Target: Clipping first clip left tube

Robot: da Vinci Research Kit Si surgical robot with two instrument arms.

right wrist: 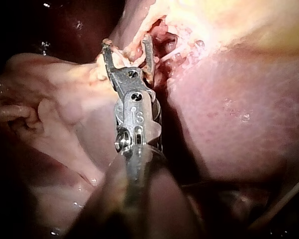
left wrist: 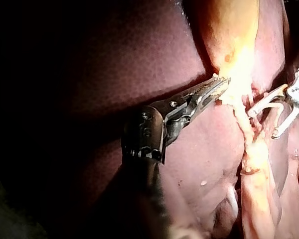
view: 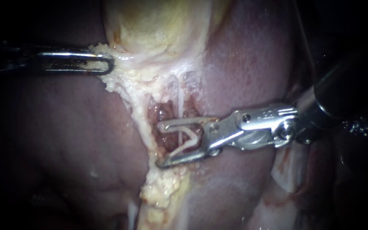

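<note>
Dark red liver (view: 56,140) fills the whole background, smooth and wet. The pale yellow gallbladder (view: 158,25) lies on it at the top middle of the endoscope view. From the lower edge of the gallbladder a band of fatty tissue (view: 124,79), yellow-white and crumbly, goes down over the liver. Beside this band there is a small reddish pocket.

The right instrument (view: 160,145) comes in from the right with a dark shaft and a bright metal wrist. Its two thin jaws stand wide apart and reach into the pocket, one above and one below. The left instrument (view: 107,64) comes in from the left, higher up and well apart from the right one. Its long jaws lie almost together and grip the edge of the fatty tissue just beside the gallbladder. In the left wrist view their toothed inner sides press on the yellow tissue from two sides.

A thin pale tube (view: 179,102) runs down from the gallbladder into the pocket and passes between the jaws of the right instrument. I cannot tell from the endoscope view if it is the left tube. A whitish clip (view: 183,147) sits between these jaws and touches both. It is open in a V shape, with the tube between its two arms.
</note>
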